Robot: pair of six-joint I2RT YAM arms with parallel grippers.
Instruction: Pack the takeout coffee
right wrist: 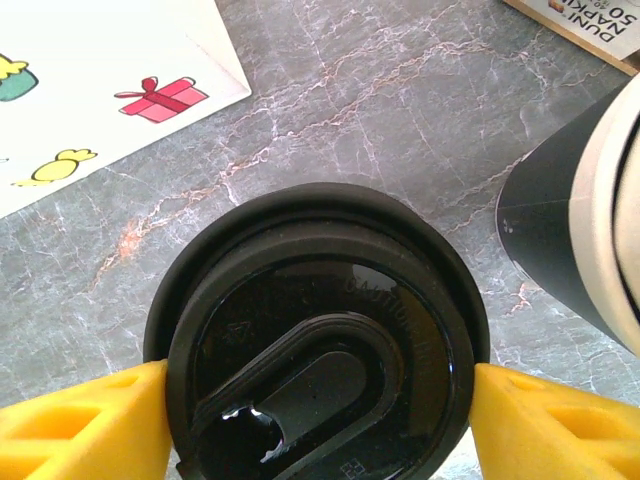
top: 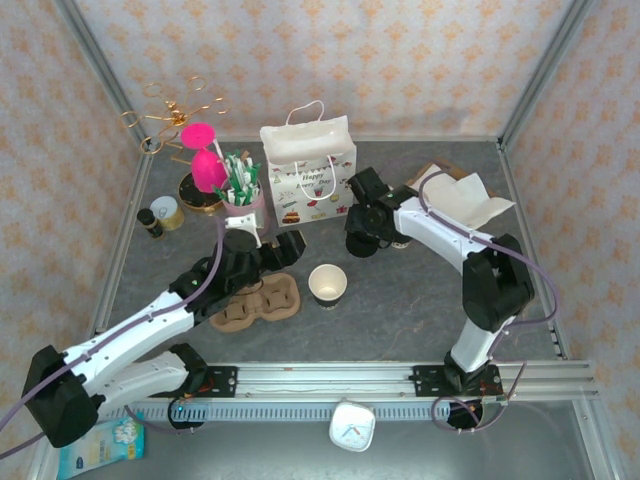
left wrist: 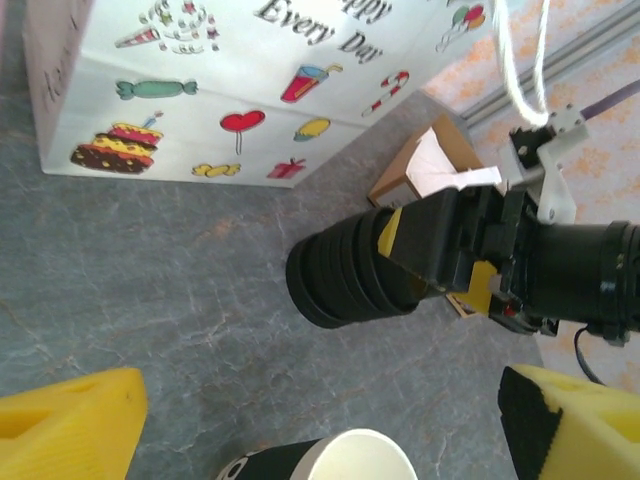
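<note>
The small disposable paper cup (top: 328, 284) is dark outside, white inside. The stack of round black plastic lids (right wrist: 320, 330) is glossy black. The white paper gift bag (top: 308, 185) carries coloured prints (cake, candy, heart, red gift box). The table top (top: 400, 310) is grey with pale veining. The right gripper (right wrist: 320, 400) has yellow finger pads (right wrist: 80, 425).

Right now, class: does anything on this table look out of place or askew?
Yes: the right gripper has its jaws around a whole stack of black lids, which seems tilted, while the paper cup stands lidless.
</note>
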